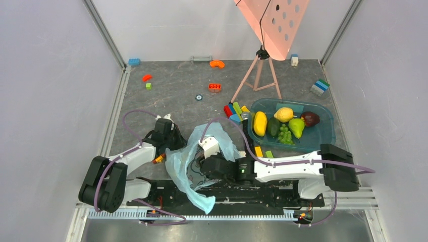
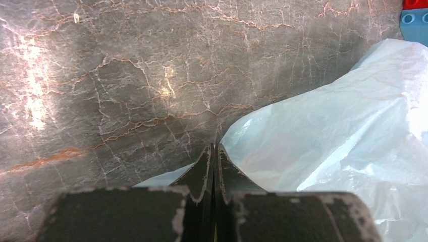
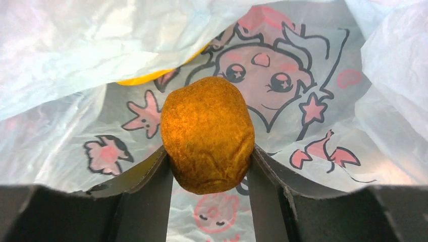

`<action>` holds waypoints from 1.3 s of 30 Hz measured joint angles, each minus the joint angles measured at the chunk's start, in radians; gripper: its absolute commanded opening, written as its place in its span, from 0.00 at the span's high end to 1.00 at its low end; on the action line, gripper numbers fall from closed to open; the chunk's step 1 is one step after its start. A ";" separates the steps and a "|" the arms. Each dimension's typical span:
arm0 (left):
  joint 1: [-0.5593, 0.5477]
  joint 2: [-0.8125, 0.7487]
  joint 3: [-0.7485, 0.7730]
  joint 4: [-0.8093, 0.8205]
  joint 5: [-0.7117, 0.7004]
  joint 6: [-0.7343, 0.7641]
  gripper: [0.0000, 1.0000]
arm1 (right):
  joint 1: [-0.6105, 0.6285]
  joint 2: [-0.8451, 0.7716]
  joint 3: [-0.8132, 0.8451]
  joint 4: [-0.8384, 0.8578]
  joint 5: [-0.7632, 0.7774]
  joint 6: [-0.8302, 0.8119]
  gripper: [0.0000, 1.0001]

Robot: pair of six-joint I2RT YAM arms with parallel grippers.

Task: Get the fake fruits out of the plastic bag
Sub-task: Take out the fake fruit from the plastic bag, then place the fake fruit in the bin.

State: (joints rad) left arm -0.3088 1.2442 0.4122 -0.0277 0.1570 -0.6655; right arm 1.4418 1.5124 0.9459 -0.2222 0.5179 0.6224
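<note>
The light blue plastic bag [image 1: 184, 161] lies crumpled between my two arms, near the table's front. My left gripper [image 2: 214, 147] is shut on the edge of the plastic bag [image 2: 328, 131], with film spreading out on both sides of its tips. My right gripper [image 3: 209, 147] is inside the plastic bag [image 3: 323, 75], shut on a fuzzy orange-brown fruit [image 3: 207, 133] that both fingers press from the sides. A yellow fruit [image 3: 146, 76] peeks out behind it under a fold. In the top view the hand itself mostly hides the right gripper's fingers.
A teal tub [image 1: 323, 133] at the right holds a lemon [image 1: 283, 114], a pear [image 1: 296, 127], a maroon plum [image 1: 310, 119], a yellow mango [image 1: 260, 123] and grapes [image 1: 284, 135]. Toy bricks [image 1: 233, 110] lie beside it. A pink panel on a tripod [image 1: 260, 75] stands behind.
</note>
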 measured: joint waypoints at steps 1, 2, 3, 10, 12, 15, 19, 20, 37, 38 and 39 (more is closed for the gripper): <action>0.000 0.000 0.000 0.000 0.000 0.000 0.98 | 0.000 -0.017 0.000 -0.001 0.000 -0.003 0.67; 0.000 0.002 0.000 0.000 0.000 0.000 0.98 | 0.000 -0.037 0.000 -0.003 0.000 -0.007 0.67; 0.000 0.003 0.000 0.000 0.000 0.000 0.98 | 0.000 -0.060 -0.001 -0.005 0.000 -0.010 0.67; 0.000 0.004 0.001 0.000 -0.002 0.000 0.98 | 0.000 -0.225 -0.012 -0.018 -0.022 -0.042 0.67; 0.000 0.005 0.001 0.000 -0.002 0.000 0.98 | 0.000 -0.281 -0.015 -0.033 -0.043 -0.055 0.67; 0.000 0.006 0.002 0.000 -0.006 0.000 0.98 | 0.000 -0.347 -0.019 -0.056 -0.080 -0.071 0.67; 0.000 0.008 0.004 0.001 -0.014 0.000 0.98 | 0.000 -0.488 -0.042 -0.086 -0.130 -0.080 0.66; 0.000 0.011 0.006 0.001 -0.014 0.000 0.98 | 0.000 -0.524 -0.043 -0.094 -0.145 -0.087 0.66; 0.000 0.038 0.028 0.003 -0.016 0.000 0.98 | -0.258 -0.528 0.379 -0.363 0.011 -0.227 0.68; 0.000 0.039 0.028 0.003 -0.016 0.000 0.98 | -0.303 -0.521 0.363 -0.370 0.019 -0.232 0.68; 0.000 0.039 0.028 0.003 -0.016 0.000 0.98 | -0.343 -0.516 0.340 -0.376 0.021 -0.235 0.68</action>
State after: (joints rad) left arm -0.3088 1.2827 0.4404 -0.0250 0.1406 -0.6655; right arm 1.0988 0.9962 1.2858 -0.5983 0.5388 0.3874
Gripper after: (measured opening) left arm 0.026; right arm 0.521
